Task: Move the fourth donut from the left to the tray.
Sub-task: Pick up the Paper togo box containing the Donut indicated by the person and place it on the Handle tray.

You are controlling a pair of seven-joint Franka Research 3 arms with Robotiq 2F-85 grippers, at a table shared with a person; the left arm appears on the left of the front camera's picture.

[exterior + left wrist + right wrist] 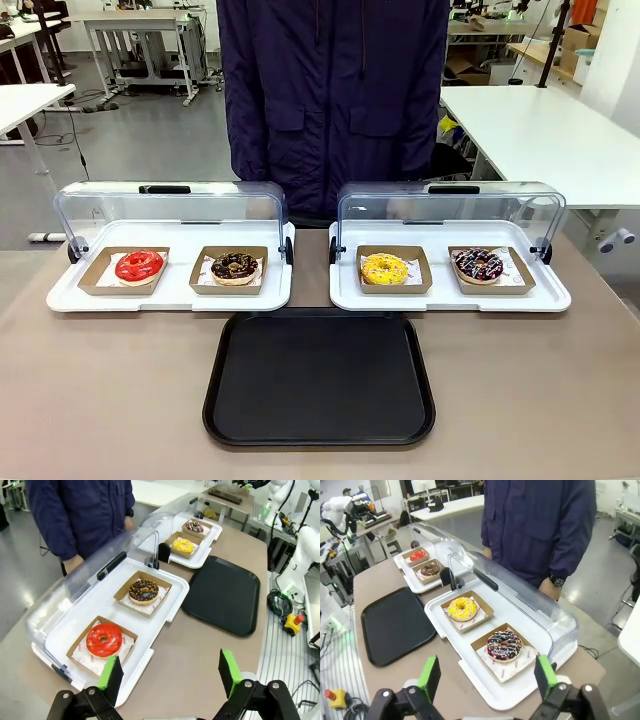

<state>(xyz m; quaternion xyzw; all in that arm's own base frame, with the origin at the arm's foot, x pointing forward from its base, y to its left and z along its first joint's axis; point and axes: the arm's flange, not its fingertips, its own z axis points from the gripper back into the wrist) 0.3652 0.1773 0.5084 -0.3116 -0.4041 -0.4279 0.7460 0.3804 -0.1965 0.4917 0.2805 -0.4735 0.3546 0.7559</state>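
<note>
Four in a row, so miscounting's easy: the dark chocolate-glazed ring donut with pink-white streaks (478, 265) sits rightmost, just beside the yellow-glazed donut (384, 268), beyond the flat black plastic tray (320, 380). Left gripper (170, 672) and right gripper (487, 675) are both spread, empty; a hard pinch could smear glaze.

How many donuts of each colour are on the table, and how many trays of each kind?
red donut: 1
chocolate donut with tan crumbs: 1
yellow donut: 1
dark donut with white and pink streaks: 1
white trays with clear lids: 2
black tray: 1
Total: 4 donuts and 3 trays, 7 things.
</note>
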